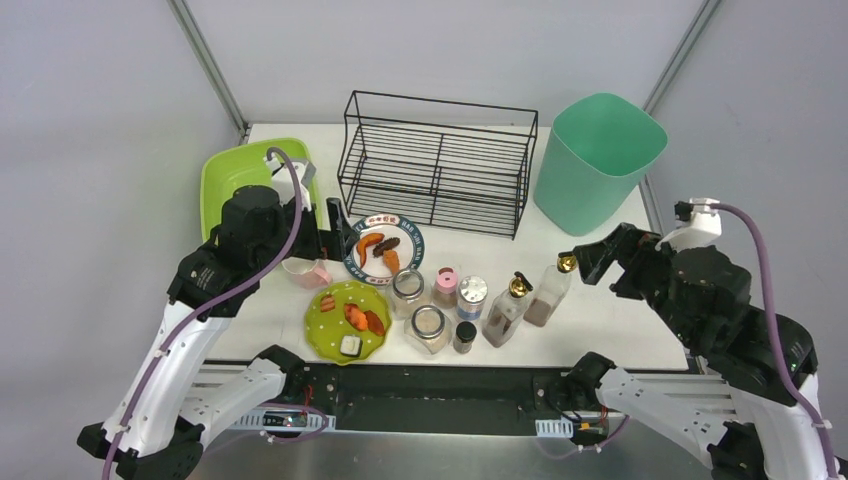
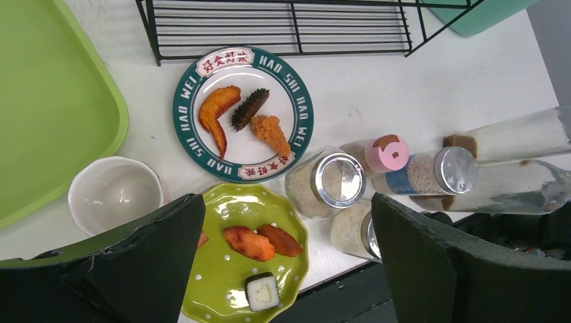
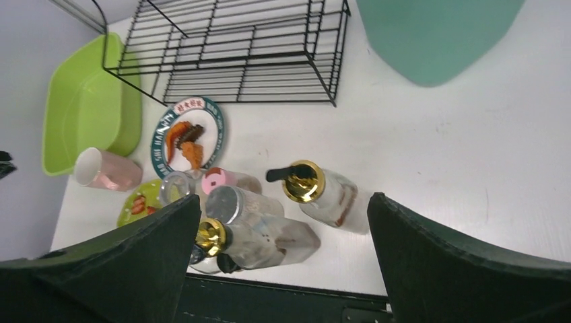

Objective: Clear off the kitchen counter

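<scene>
The white table [image 1: 610,335] spans mid-frame, crowded; left fingers [image 2: 135,269] and right fingers [image 3: 458,269] gape empty, so the left should straddle the rim of the cup [image 2: 114,195] at its wrist view's lower left, clear of the green plate [image 2: 236,205].

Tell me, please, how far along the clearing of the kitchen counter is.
Nothing looks done yet: the black wire rack stands empty. Nothing is in hand either; the left jaws and right jaws are open. Left on the kitchen counter: the teal-rimmed plate of food, the green plate, the pink cup, the spice jars and two gold-capped bottles.
</scene>
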You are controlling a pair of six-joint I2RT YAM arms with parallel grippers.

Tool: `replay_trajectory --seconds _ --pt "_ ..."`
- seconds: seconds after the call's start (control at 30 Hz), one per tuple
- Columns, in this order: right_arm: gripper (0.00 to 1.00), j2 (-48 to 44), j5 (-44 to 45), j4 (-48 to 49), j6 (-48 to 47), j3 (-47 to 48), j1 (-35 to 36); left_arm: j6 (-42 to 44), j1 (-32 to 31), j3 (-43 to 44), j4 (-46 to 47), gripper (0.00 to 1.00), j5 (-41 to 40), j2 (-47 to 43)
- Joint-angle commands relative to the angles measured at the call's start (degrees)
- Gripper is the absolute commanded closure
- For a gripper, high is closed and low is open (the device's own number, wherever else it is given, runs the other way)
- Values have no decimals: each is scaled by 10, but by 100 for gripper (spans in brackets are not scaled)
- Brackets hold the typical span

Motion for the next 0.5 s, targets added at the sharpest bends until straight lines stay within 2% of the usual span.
replay_trajectory --seconds 0.0,0.13,0.3,0.47 --pt "1 -5 23 -57 41 -41 2 1 -4 -14 -3 0 16 -9" --pt "1 -17 8 -75 55 -71 2 -14 -3 -32 -3 0 2 -15" --pt "1 -32 -35 -57 45 -117 2 8 -3 -59 6 0 27 -18" --pt "1 -20 -8 -35 35 -160 2 16 -3 -91 13 0 39 -24"
